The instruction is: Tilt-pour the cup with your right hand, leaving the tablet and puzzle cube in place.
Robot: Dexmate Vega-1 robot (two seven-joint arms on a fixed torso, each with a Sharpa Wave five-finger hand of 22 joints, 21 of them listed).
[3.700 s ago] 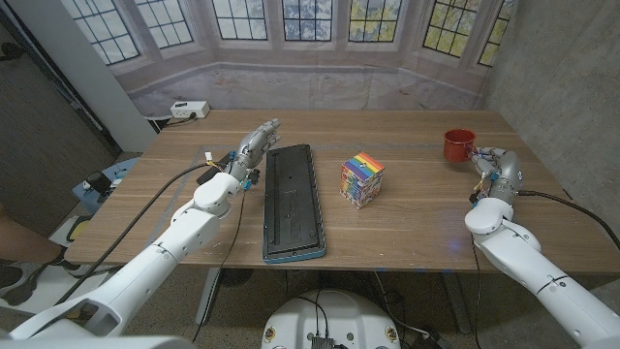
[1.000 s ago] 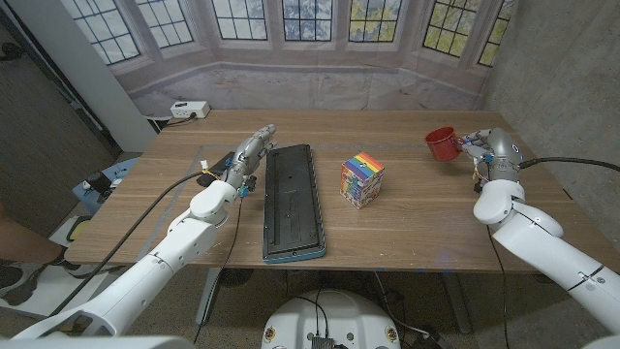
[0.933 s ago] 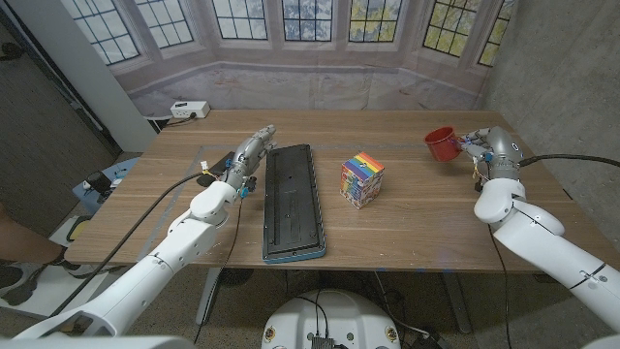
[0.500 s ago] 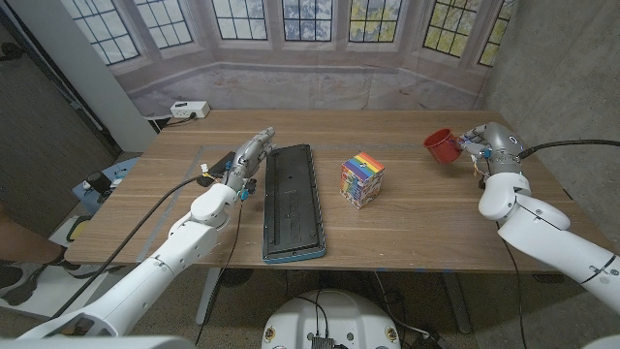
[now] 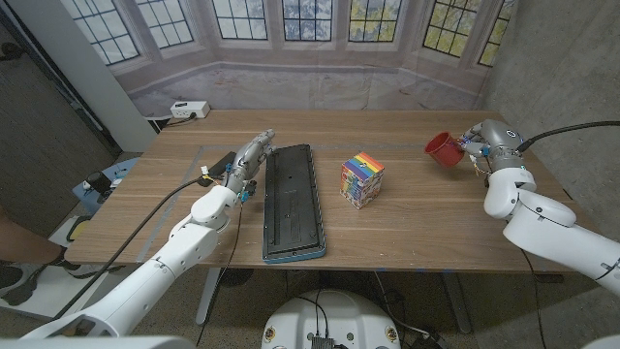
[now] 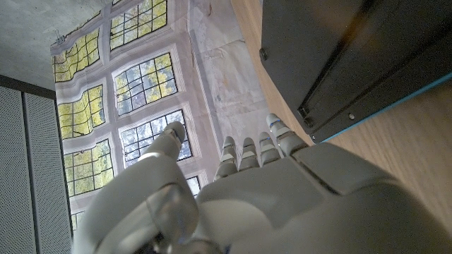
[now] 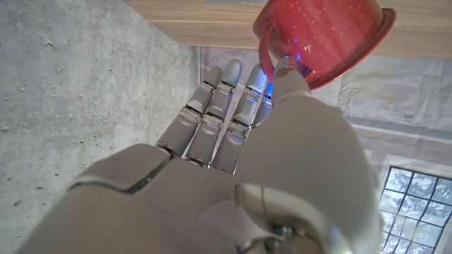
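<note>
Cup (image 5: 445, 148), red, is off the table near its far right corner, held by its handle in the right hand (image 5: 481, 142) and tipped with its mouth toward the middle of the table; the right wrist view confirms the pinch at the handle (image 7: 272, 53). Against 3.7 s ago, when it stood upright on the wood beside the hand, it has been lifted and tipped, and the tilt has grown slightly in the last second. Judgement: pour under way, only partly tilted. Cube (image 5: 361, 179) and tablet (image 5: 293, 201) unmoved. Left hand (image 5: 248, 155) stays beside the tablet, holding nothing, fingers straight and close together.
</note>
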